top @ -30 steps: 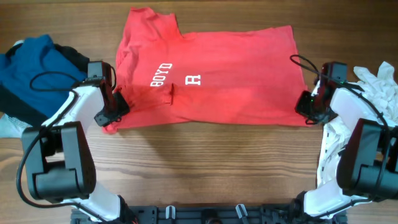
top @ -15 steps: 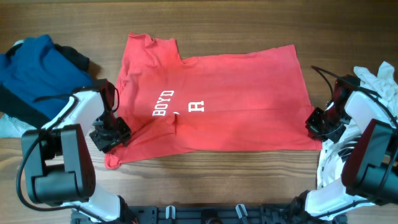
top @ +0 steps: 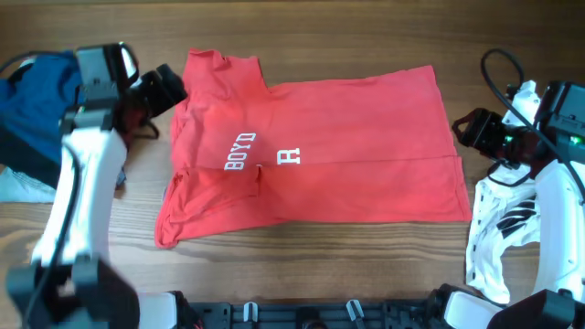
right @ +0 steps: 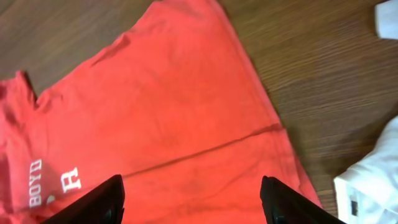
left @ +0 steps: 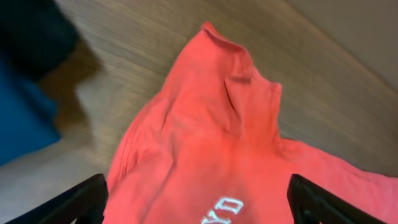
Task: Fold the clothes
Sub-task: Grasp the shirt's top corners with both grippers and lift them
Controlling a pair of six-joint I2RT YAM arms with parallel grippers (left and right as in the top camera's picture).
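The clothes, a red T-shirt [top: 320, 155] with white "BOYD H" lettering [top: 239, 151], lie flat on the wooden table, folded along their length, with a crease line across the right half. My left gripper [top: 169, 87] hovers open above the shirt's back left corner, apart from the cloth. In the left wrist view its fingers [left: 81, 202] stand wide over the red fabric [left: 211, 143]. My right gripper [top: 466, 128] hangs open just right of the shirt's right edge. In the right wrist view the gripper [right: 196, 208] frames the shirt [right: 168, 112] with nothing between the fingers.
A blue garment [top: 37, 100] with a dark one beside it lies at the far left, also visible from the left wrist [left: 18, 118]. A white cloth [top: 498, 228] lies at the right edge by the right arm's base. Bare wood runs along the front.
Both grippers drew the shirt's front edge toward the front, then opened and let it go. The left arm rose toward the back left; the right arm rose and moved back.
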